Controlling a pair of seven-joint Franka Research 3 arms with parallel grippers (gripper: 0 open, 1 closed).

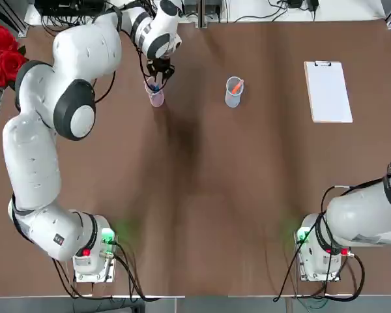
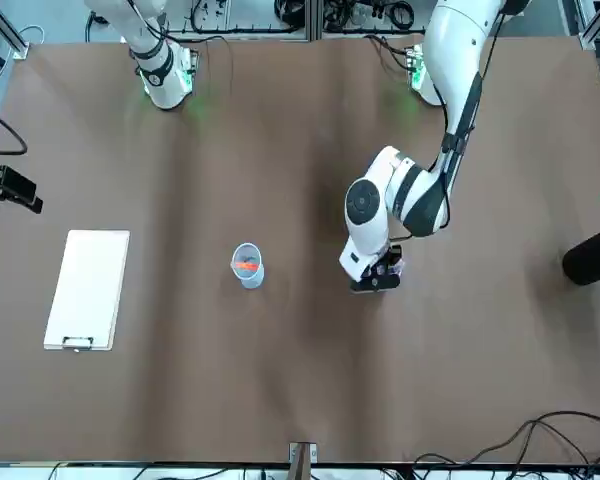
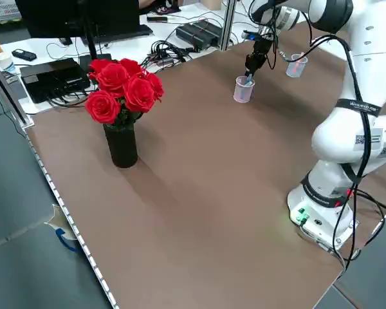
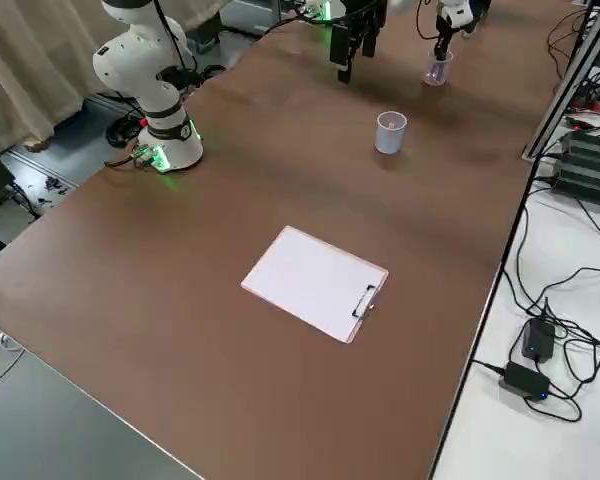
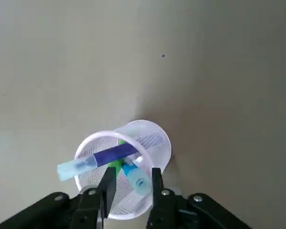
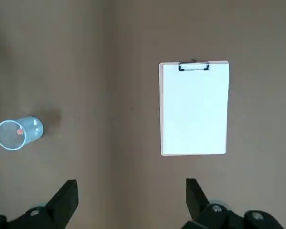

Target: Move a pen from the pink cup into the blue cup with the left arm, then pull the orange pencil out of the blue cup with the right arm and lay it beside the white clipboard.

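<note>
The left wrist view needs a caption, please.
Left end effector, partly open, at the mouth of the pink cup holding several pens.

Bare tabletop lies open between pink cup and blue cup, nothing blocking.

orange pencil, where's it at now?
Top view: the orange pencil is in the blue cup, right of the pink cup and left of the white clipboard.

In the front view, the pink cup seems mostly hidden behind the left arm's tool.
</note>
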